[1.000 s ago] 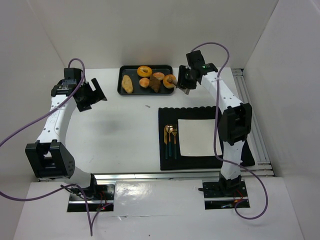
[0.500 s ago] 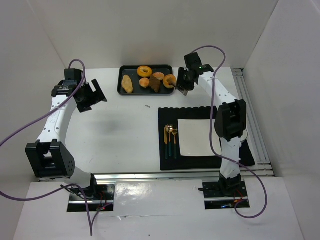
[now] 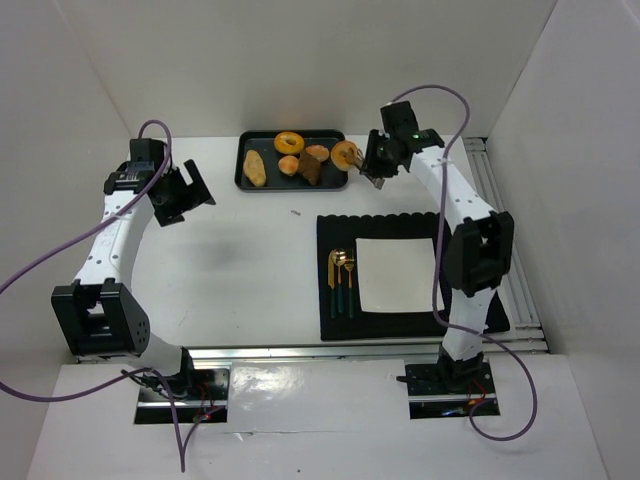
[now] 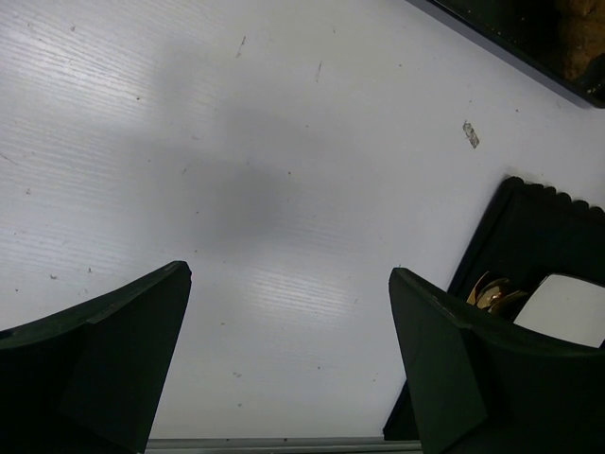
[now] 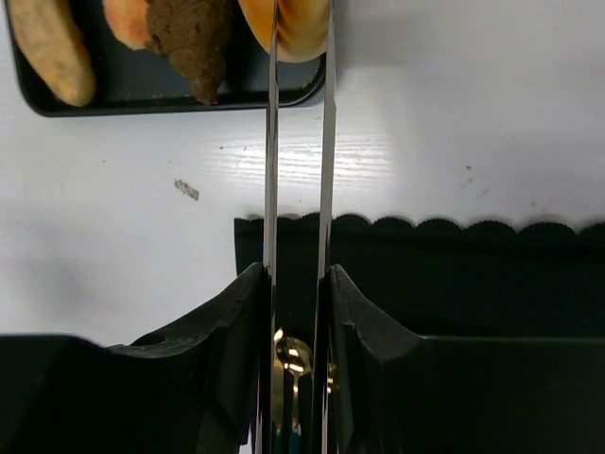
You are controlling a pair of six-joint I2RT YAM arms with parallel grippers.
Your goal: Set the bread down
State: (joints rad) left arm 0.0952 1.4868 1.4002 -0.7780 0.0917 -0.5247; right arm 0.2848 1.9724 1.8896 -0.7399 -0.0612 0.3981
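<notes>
My right gripper (image 3: 360, 160) is pinching the bread (image 5: 301, 28). In the wrist view its 2 thin blades stand close together with the pale crust caught between their tips. I judge the grip as made, though I cannot see how deep the blades bite.

The bread hangs at the right end of the tray (image 3: 278, 182), over its rim and seemingly just clear of it. I cannot tell the height for sure. The other pieces lie on the tray to its left.

The next move turns on 1 relation. The plate (image 3: 398, 274) lies from the gripper straight toward the near edge of the table and a little to the right, on the black mat (image 3: 380, 225). Cutlery (image 3: 342, 282) sits just beside the plate's left side, so I would keep the carry on the right of that.

The right arm is plainly the one for this. My left gripper (image 4: 288, 272) is spread wide and empty, hanging over bare table well apart on the left.

The bread is a round ring, golden orange with a paler face. It has no long axis to line up, so any heading will do when it goes down.
</notes>
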